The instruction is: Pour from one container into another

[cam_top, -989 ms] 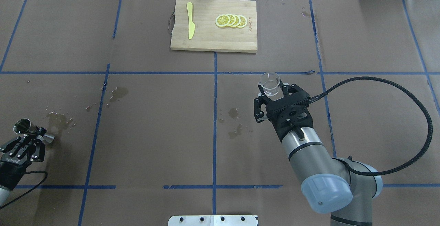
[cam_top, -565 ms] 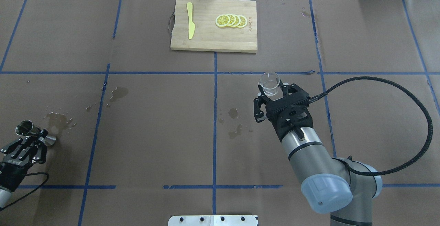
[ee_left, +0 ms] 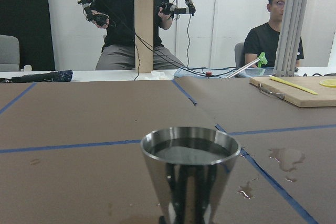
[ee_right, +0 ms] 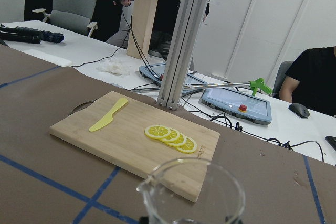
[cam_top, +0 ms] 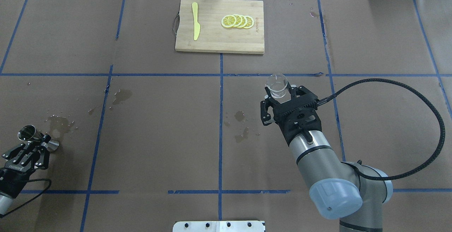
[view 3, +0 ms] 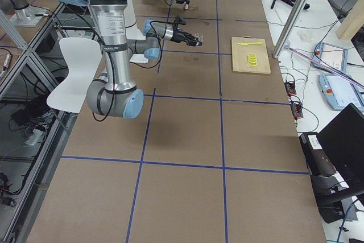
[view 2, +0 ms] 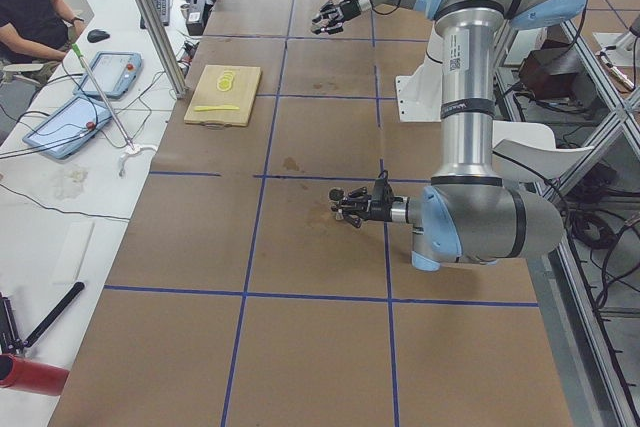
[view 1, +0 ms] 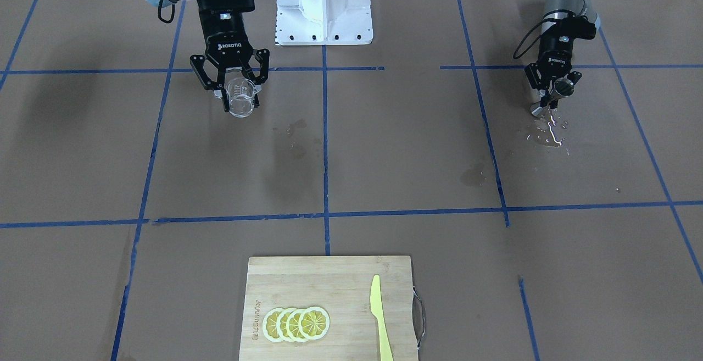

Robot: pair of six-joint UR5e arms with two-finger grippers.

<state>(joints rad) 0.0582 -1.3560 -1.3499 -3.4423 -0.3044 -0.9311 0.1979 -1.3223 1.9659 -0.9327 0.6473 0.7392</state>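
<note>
— Where's the glass measuring cup?
— Right of centre in the overhead view, upright and grasped by the right gripper. It hasn't budged.
— And the steel jigger?
— At the far left edge, clenched in the left gripper. Over the last second it has slid slightly lower in frame, beside the wet patch.
— Well apart, then?
— Yes. I'd say no pouring is possible until they're brought together.

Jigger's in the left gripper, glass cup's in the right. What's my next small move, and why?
Probably ease the left gripper down slightly to seat the jigger on the table: it stands upright and low, and seems to hold liquid already, while the right gripper holds the glass cup upright, far across the table.
</note>
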